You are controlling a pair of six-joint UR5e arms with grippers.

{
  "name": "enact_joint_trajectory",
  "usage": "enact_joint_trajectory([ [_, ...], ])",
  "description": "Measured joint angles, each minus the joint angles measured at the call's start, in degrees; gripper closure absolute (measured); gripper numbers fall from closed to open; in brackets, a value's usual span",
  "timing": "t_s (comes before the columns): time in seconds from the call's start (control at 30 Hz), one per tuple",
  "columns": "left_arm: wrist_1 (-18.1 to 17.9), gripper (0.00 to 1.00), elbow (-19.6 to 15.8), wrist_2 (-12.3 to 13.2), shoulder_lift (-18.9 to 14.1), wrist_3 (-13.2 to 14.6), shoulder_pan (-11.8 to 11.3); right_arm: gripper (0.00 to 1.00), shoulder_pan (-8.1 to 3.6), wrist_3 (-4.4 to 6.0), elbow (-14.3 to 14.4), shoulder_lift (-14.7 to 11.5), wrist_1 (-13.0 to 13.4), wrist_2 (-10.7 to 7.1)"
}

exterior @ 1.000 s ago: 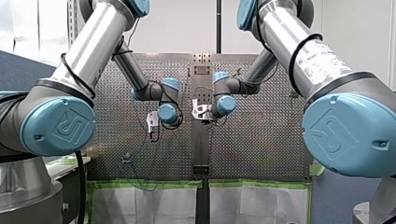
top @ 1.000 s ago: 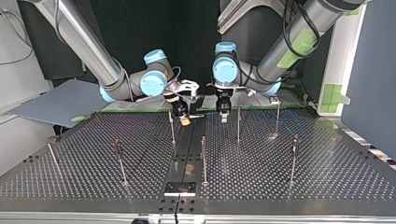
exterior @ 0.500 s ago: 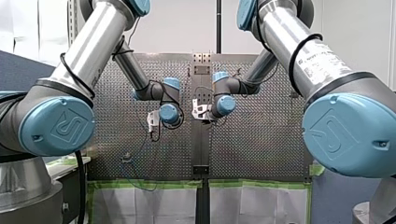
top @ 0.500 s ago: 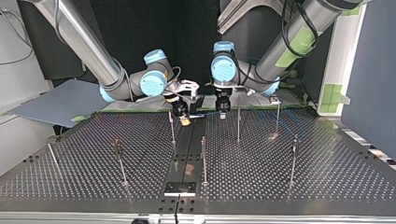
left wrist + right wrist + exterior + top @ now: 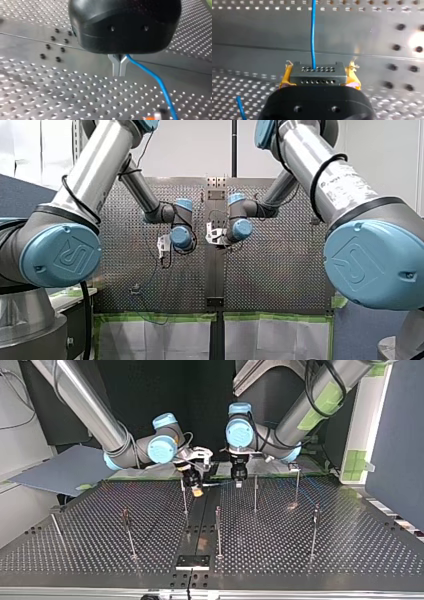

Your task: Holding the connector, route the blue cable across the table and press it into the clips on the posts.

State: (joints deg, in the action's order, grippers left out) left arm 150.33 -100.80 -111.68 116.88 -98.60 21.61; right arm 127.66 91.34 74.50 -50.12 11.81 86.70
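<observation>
Right pincer was clamped on the connector, with yellow pads pressed to both its ends. That grip sat almost exactly where it had a second before, in front of the smooth middle strip of the upright panel. The cable ran straight out of the connector's holed face, ahead of the pincer. A second short bit of blue showed down beside the pincer's black body.

Over to the left pincer: metal fingers drawn narrow, tips together. The cable came out right at them and slanted off over the perforated plate. It looked pinched there, though the black body hid the contact itself.

Like the right pincer, this one had moved slightly. In the top view it had shifted a touch toward the right pincer and up the view since a second ago. In the front view its wrist had crept upward too. The two pincers hung near each other, with a short span of cable between them.

Further out, the posts stuck out across the panel, unchanged. Whether the cable sat in any clip, I couldn't tell. Its run toward the top view's right was too faint to follow.
</observation>
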Motion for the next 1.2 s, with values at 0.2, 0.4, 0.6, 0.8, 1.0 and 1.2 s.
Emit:
enact_joint_trajectory([
  [0.2, 2.0, 1.00, 0.0, -1.2, -2.8, -0.1, 0.2, 1.00, 0.30, 0.88, 0.0, -2.8, -0.1, -0.03],
  [0.4, 4.6, 1.00, 0.0, -1.4, -5.5, 0.0, 0.7, 1.00, 0.87, 1.71, 0.1, -5.9, -0.9, -0.03],
  [0.6, 7.1, 1.00, 0.0, -2.1, -8.4, 0.0, 1.1, 1.00, 1.37, 2.26, 0.2, -9.0, -2.0, 0.02],
  [0.8, 8.5, 1.00, 0.0, -4.2, -11.5, 0.0, 1.3, 1.00, 1.44, 2.78, 1.5, -12.0, -2.2, 0.13],
  [1.0, 8.8, 1.00, 0.0, -4.6, -14.6, 0.3, 1.4, 1.00, 1.40, 2.95, 2.3, -15.1, -2.2, 0.14],
  [1.2, 8.9, 1.00, 0.3, -4.5, -17.8, 0.4, 1.3, 1.00, 1.50, 3.04, 2.7, -18.2, -2.2, 0.14],
])
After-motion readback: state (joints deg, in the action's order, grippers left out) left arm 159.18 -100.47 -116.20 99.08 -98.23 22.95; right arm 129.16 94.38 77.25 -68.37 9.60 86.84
